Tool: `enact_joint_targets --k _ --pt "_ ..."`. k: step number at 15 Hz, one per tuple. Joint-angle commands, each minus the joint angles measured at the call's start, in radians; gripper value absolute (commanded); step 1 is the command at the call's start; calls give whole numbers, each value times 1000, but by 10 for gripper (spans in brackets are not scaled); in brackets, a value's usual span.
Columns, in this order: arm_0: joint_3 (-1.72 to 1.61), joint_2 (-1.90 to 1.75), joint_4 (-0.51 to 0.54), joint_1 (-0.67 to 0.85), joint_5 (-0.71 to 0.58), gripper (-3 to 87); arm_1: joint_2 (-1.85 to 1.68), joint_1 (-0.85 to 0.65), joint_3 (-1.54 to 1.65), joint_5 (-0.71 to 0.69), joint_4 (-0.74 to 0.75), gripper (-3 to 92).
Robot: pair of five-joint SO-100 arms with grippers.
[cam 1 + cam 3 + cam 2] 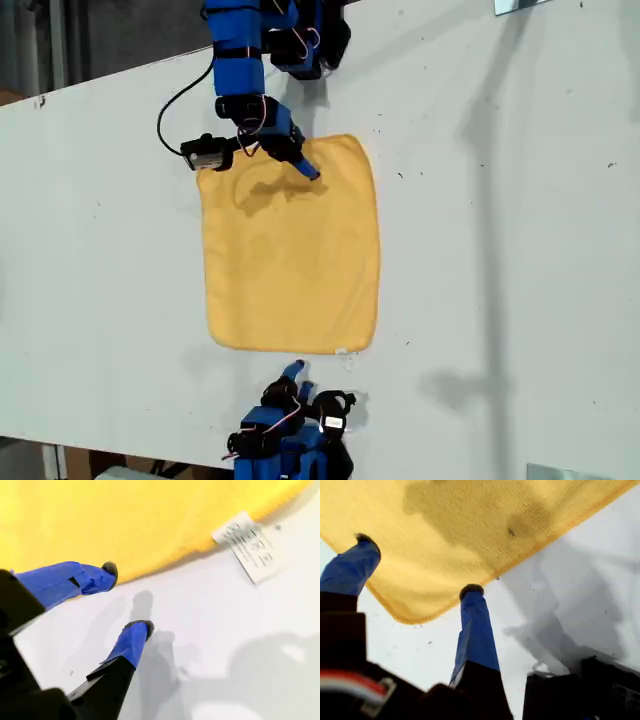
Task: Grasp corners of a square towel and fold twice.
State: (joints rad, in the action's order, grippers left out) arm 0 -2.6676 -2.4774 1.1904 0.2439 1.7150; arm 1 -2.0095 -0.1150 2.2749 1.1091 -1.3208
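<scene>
The soft yellow-orange square towel (pixel 290 245) lies flat on the white tabletop (pixel 500 250). My first hand (pixel 417 565) is spread open over one rounded corner (pixel 405 612). My second hand (pixel 127 597) is open too, perhaps just short of the towel's edge near the small white tag (pixel 248 545).

Soft yellow-orange square cloth towel (pixel 290 250), small white printed fabric tag (pixel 248 545), plain white tabletop (pixel 500 250), blue-and-black jointed robot arms (pixel 245 70)

The exterior view looks straight down from high above the bench (pixel 500 250), taking in the whole towel (pixel 290 250). Each wrist view sits close behind its fingers (pixel 475 625), looking down at a towel edge; the second shows the white tag (pixel 250 545), also visible from above.
</scene>
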Motion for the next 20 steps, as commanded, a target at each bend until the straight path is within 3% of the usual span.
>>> enact_joint_targets --k 1,4,7,12,14,15,16,17,20 --pt "71 149 -15 -118 146 165 100 110 -69 44 -64 363" --pt "81 253 -109 -195 213 170 141 275 -25 183 -49 367" --pt "109 305 -129 -250 256 173 143 414 -15 296 -2 366" --pt "103 368 -202 -279 264 177 350 434 -34 301 216 366" --pt "101 373 -201 -282 261 181 476 425 -118 296 216 346" --pt "101 373 -198 -282 256 181 489 417 -140 282 213 268" --pt "104 370 -195 -282 252 183 489 405 -146 281 215 98" --pt "115 370 -186 -287 252 183 488 397 -147 281 215 -1" --pt "212 391 -120 -304 238 184 500 408 -147 285 224 -1"
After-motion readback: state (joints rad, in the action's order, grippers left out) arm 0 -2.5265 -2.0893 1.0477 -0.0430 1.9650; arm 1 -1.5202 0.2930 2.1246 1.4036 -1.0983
